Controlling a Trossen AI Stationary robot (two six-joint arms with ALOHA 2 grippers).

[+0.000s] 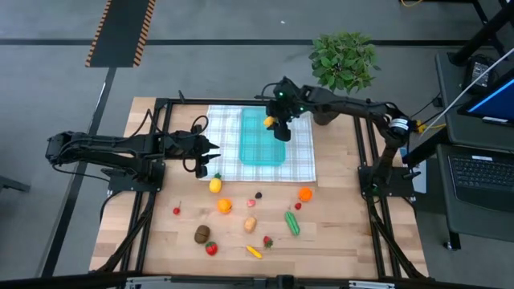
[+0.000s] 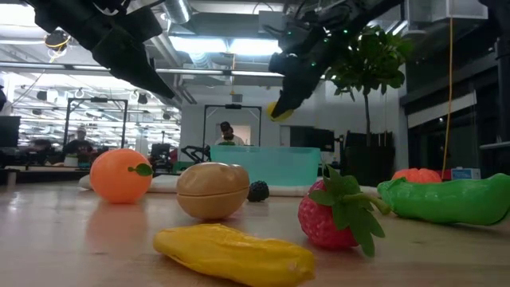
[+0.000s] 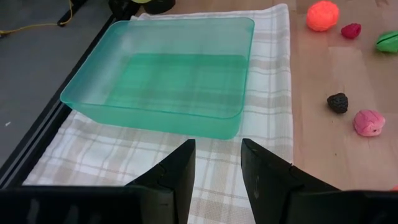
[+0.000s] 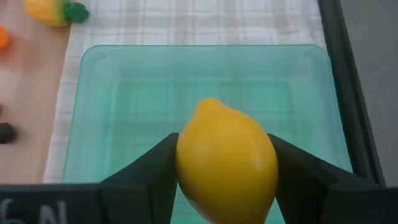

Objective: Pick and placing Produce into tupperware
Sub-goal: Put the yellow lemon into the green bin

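Wooden table boards hold a checked cloth [image 1: 229, 152] with the teal tupperware [image 1: 261, 148] on top. Up above the box, the right gripper [image 4: 224, 171] squeezes a yellow lemon [image 4: 227, 160] between its fingers. I think it is about to drop it, so next it should open up and let go. The left gripper [image 3: 216, 168] waits beside the cloth, a bit open and holding nothing. More toy fruits lie on the wood nearby.

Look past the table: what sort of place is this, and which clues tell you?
Probably a robotics lab in a large open workspace. The low view shows exposed ceiling ducts and people at desks behind; the high view shows a laptop beside the table.
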